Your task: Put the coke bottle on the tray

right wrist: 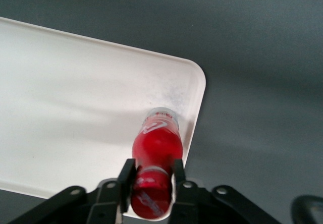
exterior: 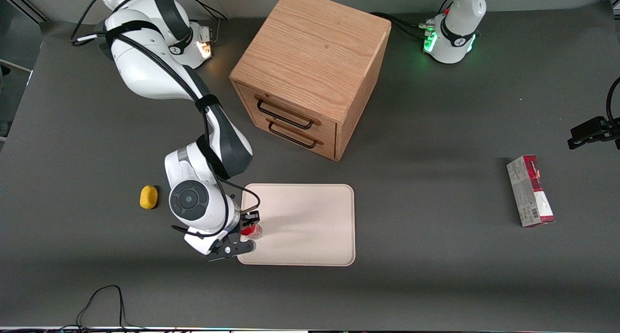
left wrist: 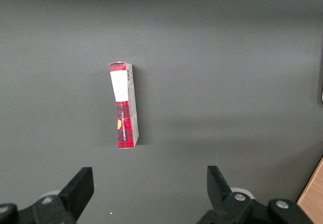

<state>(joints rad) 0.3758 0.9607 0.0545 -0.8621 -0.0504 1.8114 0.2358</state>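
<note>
Tool (right wrist: 151, 183) opening around coke bottle (right wrist: 155, 148) neck, above tray (exterior: 310, 217) edge; label script unreadable.

yellow lump (exterior: 148, 197): working arm's end | wooden drawer cabinet (exterior: 310, 74): mid-table | red-and-grey carton (exterior: 530, 191): parked arm's end

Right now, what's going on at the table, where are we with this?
The right arm's gripper is opening around the coke bottle, its fingers on either side near the cap. The bottle is over the tray, close to its rim at the working arm's end; whether its base touches yet is not clear. A yellow lump lies on the table beside the arm.
</note>
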